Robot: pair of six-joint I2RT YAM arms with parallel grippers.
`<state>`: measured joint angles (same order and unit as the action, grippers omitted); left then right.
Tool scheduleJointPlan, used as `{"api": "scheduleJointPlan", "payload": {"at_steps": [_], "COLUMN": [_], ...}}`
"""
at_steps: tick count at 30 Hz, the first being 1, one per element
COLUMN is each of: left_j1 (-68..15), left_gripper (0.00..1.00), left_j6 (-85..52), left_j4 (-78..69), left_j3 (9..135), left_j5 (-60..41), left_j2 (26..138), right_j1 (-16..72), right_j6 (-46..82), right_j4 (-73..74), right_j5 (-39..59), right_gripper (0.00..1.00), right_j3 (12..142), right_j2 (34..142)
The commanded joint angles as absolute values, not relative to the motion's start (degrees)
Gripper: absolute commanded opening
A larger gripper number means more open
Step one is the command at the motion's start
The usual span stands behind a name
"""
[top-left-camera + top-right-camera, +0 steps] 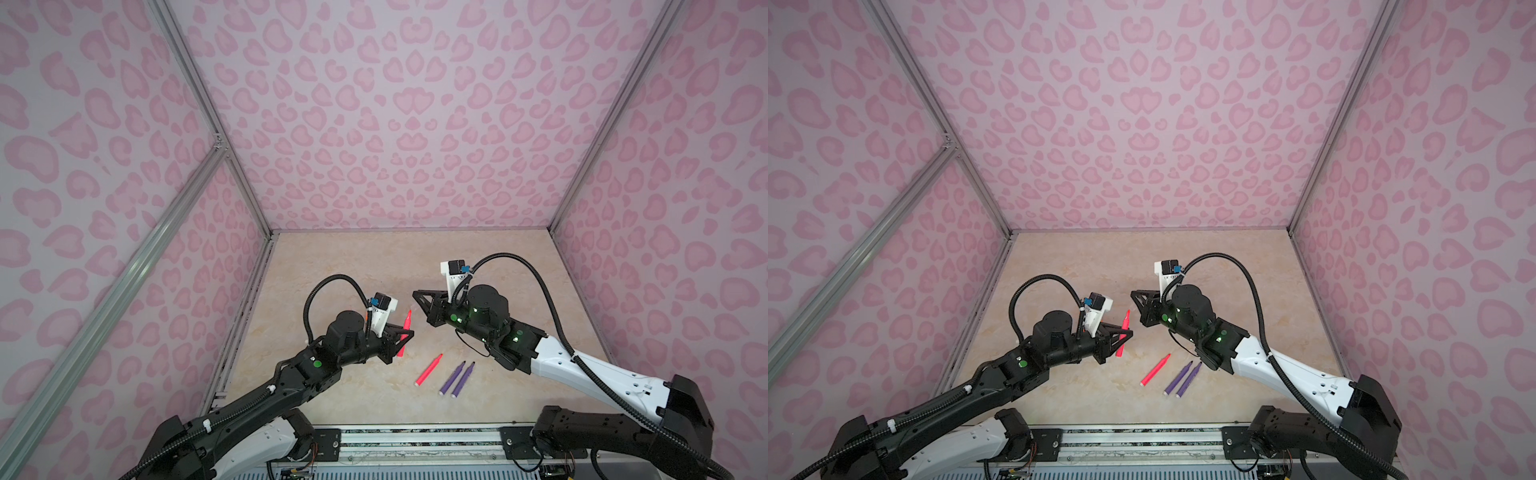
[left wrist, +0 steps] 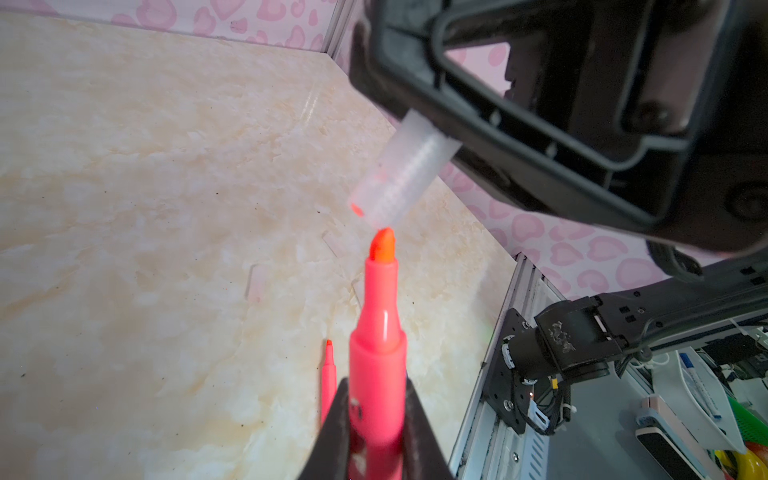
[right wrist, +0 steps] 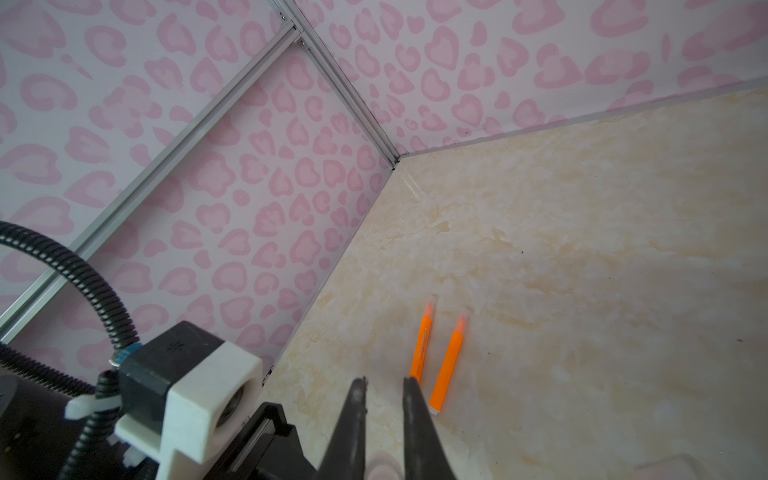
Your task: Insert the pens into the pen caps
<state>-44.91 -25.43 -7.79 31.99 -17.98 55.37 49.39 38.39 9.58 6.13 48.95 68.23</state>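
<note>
My left gripper (image 1: pixel 409 332) (image 2: pixel 376 386) is shut on a pink-red pen (image 2: pixel 378 332) (image 1: pixel 1125 322), whose orange-red tip points away from the wrist. My right gripper (image 1: pixel 414 294) (image 3: pixel 385 380) is shut on a clear pen cap (image 2: pixel 399 174), which sticks out beyond its fingers. In the left wrist view the cap's open mouth sits right at the pen's tip. The cap is a faint blur low between the fingers (image 3: pixel 384 467). Another pink-red pen (image 1: pixel 429 370) and two purple pens (image 1: pixel 452 377) (image 1: pixel 463 379) lie uncapped on the beige table in front of the grippers.
Two orange pens (image 3: pixel 423 345) (image 3: pixel 449 361) lie side by side on the left half of the table, each seemingly with a clear cap on its tip. Faint loose caps (image 2: pixel 257 282) (image 2: pixel 332 243) lie on the table. Pink patterned walls close in three sides; a metal rail (image 1: pixel 415 440) runs along the front.
</note>
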Motion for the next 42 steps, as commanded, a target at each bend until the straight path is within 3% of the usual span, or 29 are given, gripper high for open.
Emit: {"api": "scheduleJointPlan", "payload": {"at_steps": [1, 29, 42], "left_j1": [-44.85, -44.94, -45.89], "left_gripper": [0.03, 0.03, 0.03], "left_j6": [-24.70, -24.61, -22.42], "left_j4": [-9.59, -9.42, -9.17], "left_j3": [31.90, 31.95, 32.01], "left_j5": [-17.75, -17.49, -18.09], "left_j2": [55.18, 55.04, 54.45], "right_j1": [49.47, 49.32, 48.62], "right_j6": [37.85, 39.20, 34.01], "right_j4": [9.84, 11.98, 1.34], "right_j5": [7.28, 12.82, 16.31], "right_gripper": [0.00, 0.00, 0.00], "right_j3": [48.46, 50.01, 55.51], "right_j2": [67.99, 70.36, 72.85]}}
